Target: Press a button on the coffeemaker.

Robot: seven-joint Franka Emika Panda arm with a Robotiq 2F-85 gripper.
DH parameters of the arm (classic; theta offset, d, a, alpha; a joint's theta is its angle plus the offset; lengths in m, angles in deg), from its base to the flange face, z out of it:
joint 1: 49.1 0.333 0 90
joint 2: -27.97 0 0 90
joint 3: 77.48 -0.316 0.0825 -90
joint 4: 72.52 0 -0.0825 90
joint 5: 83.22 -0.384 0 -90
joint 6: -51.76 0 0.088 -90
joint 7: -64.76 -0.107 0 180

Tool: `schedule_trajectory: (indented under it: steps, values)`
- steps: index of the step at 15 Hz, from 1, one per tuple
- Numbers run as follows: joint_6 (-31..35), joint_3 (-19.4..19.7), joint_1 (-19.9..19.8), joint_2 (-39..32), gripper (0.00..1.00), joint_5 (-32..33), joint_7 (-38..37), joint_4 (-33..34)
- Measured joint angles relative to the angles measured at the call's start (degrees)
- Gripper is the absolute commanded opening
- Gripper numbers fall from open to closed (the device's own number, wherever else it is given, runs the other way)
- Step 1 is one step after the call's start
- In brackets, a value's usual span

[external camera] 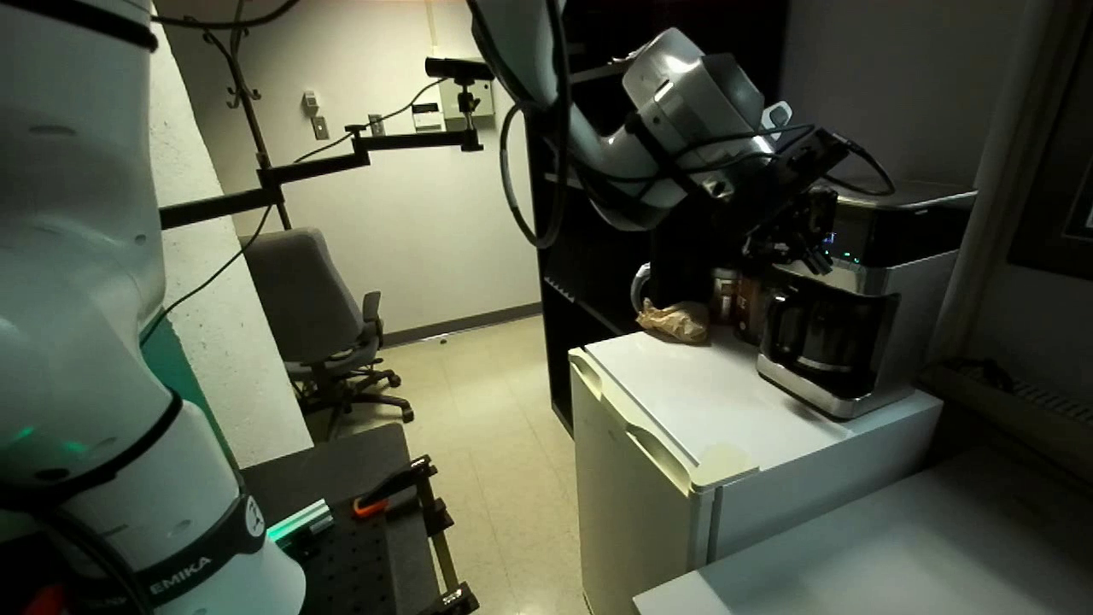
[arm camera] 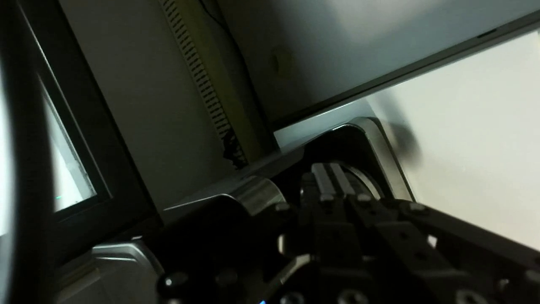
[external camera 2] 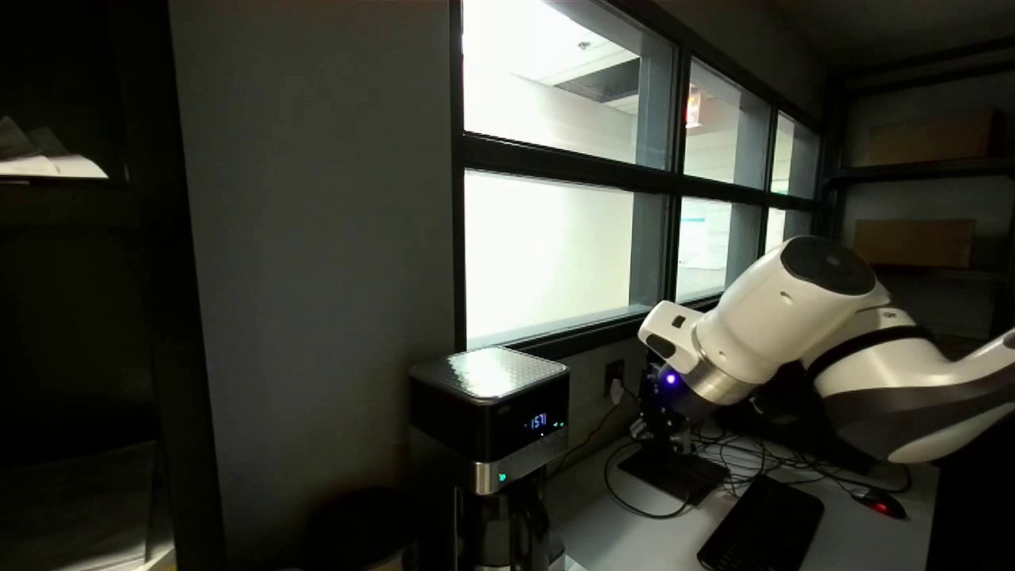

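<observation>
While the coffeemaker stands upright at three o'clock in an exterior view, on the white fridge-like bench, the gripper hangs across its upper front there, hiding part of it. In an exterior view, with the coffeemaker low at six o'clock, its dark control panel shows blue digits and small green lights; the gripper hangs at three o'clock from the panel, with a gap between them, so the two are apart. The fingers reach in from six o'clock in the wrist view, pressed together, tips toward twelve. Below the panel, the dark glass carafe sits inside the coffeemaker. Crumpled brown paper lies on the bench at nine o'clock from the coffeemaker. Near four o'clock in an exterior view lie a keyboard and a mouse with a red glow. A grey office chair stands at nine o'clock in an exterior view.
</observation>
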Motion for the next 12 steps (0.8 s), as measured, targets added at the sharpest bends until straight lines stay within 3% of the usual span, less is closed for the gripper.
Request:
schedule_trajectory:
  steps: [12]
  values:
    - [-4.8,0.3,2.8,-9.7,0.00,8.9,0.3,11.7]
